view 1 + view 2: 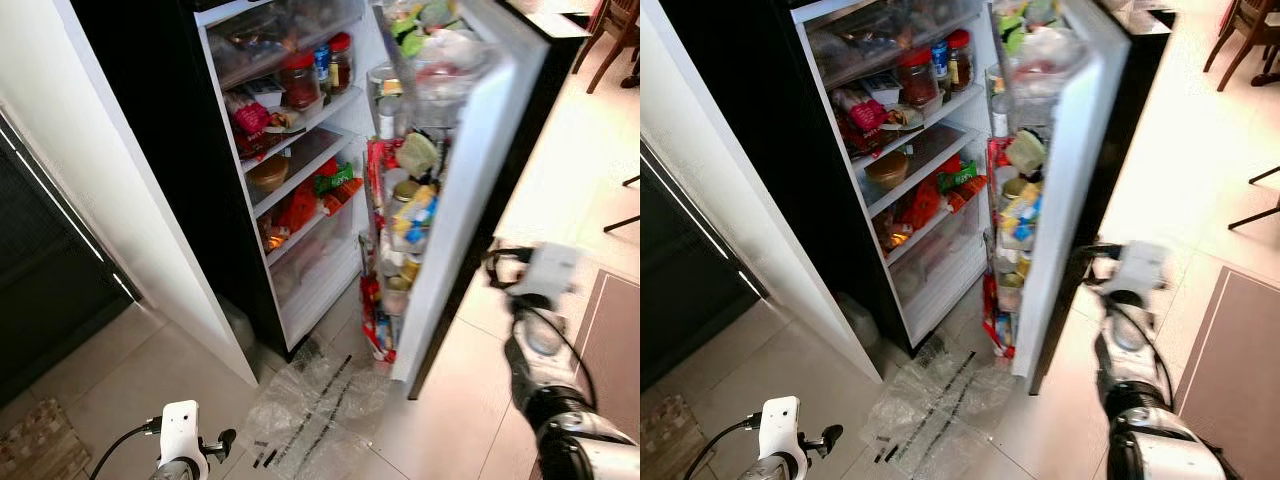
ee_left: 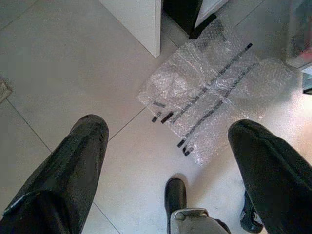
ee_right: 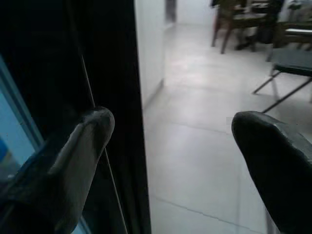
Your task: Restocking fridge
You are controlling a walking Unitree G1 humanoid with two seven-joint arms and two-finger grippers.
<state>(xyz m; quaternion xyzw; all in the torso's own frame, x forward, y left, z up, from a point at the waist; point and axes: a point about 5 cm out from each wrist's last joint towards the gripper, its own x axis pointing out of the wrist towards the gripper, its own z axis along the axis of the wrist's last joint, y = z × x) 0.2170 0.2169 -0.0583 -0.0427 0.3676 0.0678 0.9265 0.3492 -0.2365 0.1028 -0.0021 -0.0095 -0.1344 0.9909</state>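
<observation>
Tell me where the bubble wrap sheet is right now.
The bubble wrap sheet lies flat on the tiled floor at the foot of the open fridge, below its door.

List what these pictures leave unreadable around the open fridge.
- Door-shelf items: head views, blurred and crowded; labels unreadable.
- Top shelf tub: cut by the upper frame edge, contents hazy.
- Right gripper: open beside the fridge door edge; contact unclear.
- Bubble wrap: dark strips, print too small.
</observation>
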